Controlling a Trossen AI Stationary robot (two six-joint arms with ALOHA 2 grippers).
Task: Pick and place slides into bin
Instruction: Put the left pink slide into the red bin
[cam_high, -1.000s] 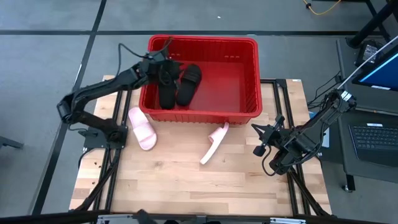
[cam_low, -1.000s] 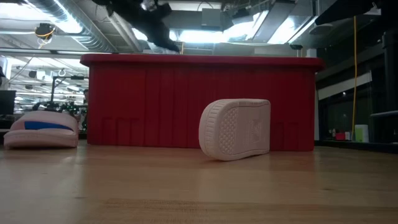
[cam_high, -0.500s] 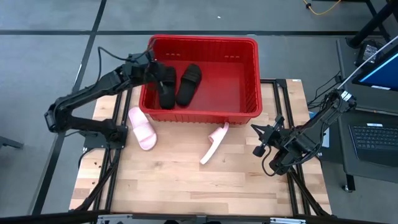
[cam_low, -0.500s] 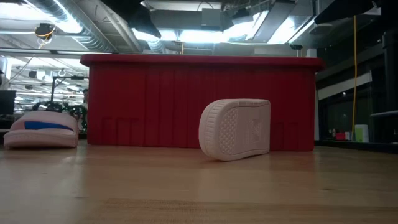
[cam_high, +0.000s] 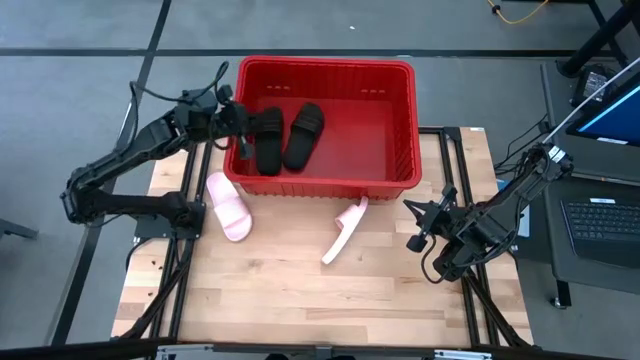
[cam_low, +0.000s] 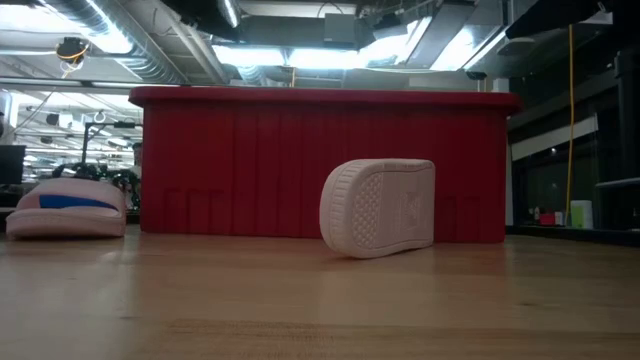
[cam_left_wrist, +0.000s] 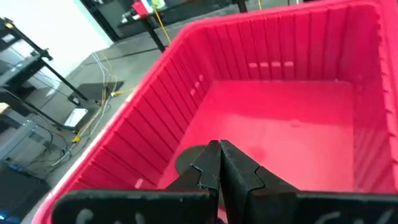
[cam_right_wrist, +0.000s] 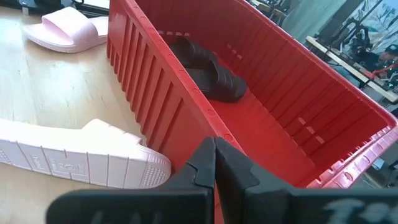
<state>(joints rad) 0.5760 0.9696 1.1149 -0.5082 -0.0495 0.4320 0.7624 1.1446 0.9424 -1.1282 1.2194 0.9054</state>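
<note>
Second black slide (cam_high: 268, 141) dropped in bin (cam_high: 400, 75); my left tool (cam_high: 232, 118) withdrawn, pressed together, empty. Two pink remain.

A light wooden table (cam_high: 300, 290) carries a large red bin (cam_high: 400, 160) at its far edge, one pale pink slide (cam_high: 229, 206) flat near the bin's left corner, and another pink slide (cam_high: 344, 231) tipped on edge touching the bin's front wall.
</note>
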